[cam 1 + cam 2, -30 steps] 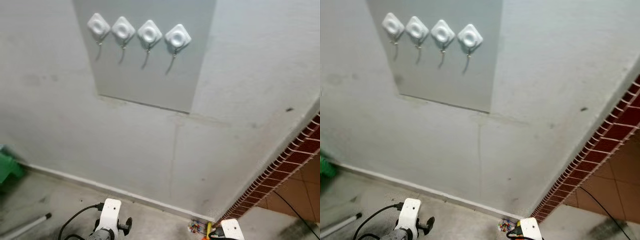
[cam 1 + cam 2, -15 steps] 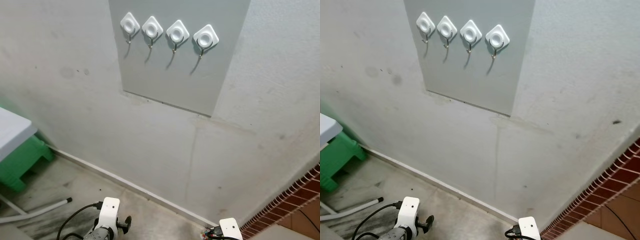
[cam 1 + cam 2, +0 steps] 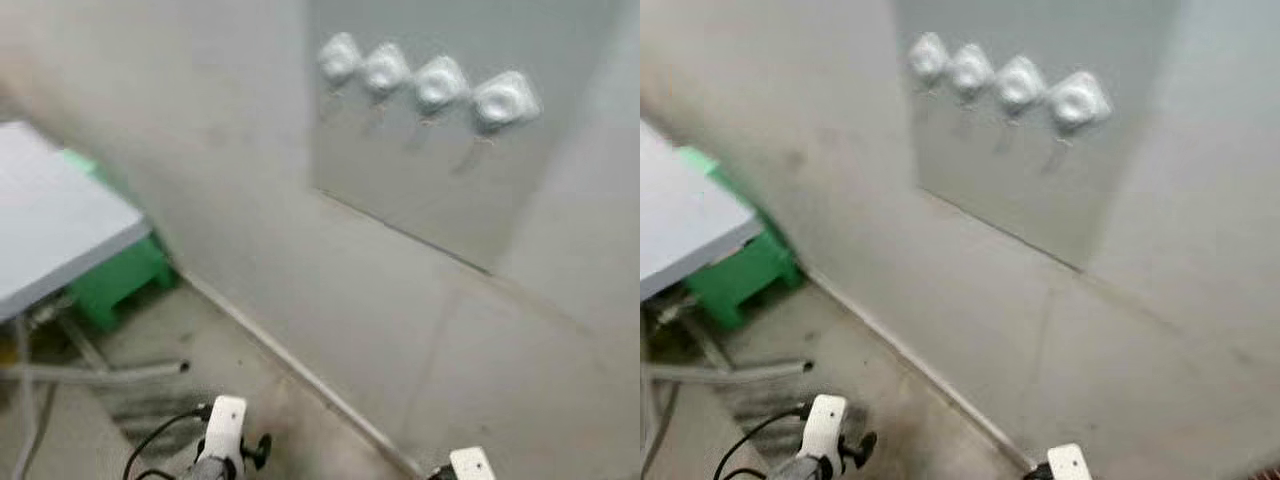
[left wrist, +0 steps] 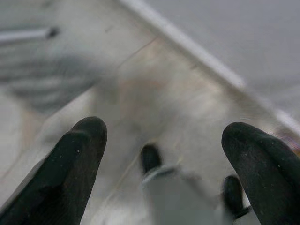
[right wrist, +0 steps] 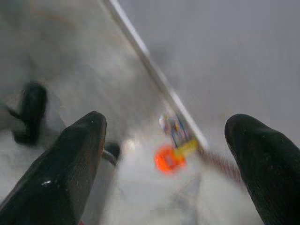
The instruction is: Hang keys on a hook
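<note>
Both tools are hanging low over the floor, released: the left tool (image 4: 161, 140) and the right tool (image 5: 164, 136). Some colourful clutter, with an orange piece, is lying on the floor (image 5: 70, 70) by the baseboard. Farther off, four white hooks (image 3: 430, 85) are sitting blurred on the wall panel (image 3: 420, 190).

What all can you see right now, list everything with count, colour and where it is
Hooks: four, white, in a row high on the grey wall panel.
Table: one, pale grey top, at the left.
Stool: one, green, under the table by the wall.
Table leg: one, grey, resting on the floor.
Clutter: one colourful pile with an orange piece, on the floor by the wall base.
Left gripper: open, low over the floor.
Right gripper: open, above the floor near the clutter.
</note>
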Tool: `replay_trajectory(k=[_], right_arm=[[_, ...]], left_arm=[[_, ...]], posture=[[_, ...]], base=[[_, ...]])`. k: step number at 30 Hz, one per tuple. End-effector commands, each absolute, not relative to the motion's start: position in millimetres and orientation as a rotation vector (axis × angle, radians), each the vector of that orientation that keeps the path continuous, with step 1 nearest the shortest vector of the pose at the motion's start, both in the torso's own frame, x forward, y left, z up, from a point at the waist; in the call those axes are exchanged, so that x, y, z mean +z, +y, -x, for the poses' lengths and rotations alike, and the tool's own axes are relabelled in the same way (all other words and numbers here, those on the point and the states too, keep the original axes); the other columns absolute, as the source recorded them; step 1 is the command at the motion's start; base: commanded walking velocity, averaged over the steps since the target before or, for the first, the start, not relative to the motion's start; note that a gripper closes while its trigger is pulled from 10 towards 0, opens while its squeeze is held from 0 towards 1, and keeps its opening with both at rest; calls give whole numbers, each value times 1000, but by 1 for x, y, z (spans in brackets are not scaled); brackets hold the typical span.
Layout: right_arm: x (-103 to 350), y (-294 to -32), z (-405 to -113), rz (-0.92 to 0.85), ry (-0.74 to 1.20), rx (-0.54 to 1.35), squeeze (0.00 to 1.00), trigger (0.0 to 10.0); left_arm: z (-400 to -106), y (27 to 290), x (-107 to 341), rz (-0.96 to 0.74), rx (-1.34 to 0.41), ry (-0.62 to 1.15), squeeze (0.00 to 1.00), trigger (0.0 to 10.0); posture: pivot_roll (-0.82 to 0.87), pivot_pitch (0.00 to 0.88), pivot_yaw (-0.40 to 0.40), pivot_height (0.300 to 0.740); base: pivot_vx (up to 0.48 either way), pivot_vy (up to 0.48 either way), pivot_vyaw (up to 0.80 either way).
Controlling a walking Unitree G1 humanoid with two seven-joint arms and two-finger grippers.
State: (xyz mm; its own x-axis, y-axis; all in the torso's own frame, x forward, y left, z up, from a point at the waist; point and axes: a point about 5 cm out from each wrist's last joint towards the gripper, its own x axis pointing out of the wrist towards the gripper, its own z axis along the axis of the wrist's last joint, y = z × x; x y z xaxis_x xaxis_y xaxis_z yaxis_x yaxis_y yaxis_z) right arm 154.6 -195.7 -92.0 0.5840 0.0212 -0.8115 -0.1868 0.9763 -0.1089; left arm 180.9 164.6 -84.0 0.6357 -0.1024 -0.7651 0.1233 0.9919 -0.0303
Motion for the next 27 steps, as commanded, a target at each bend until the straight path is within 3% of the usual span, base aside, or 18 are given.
replay_trajectory(k=[1, 27], right_arm=[[-95, -193, -147, 189, 957, 137, 0, 10000], [-97, -198, -139, 200, 976, 141, 0, 10000]], left_arm=[[-186, 165, -82, -32, -128, 859, 0, 10000], [-176, 170, -86, -18, -98, 896, 0, 10000]], posture=[[-15, 0, 8, 740], [-14, 0, 4, 740]], base=[[0, 0, 788], [0, 0, 788]])
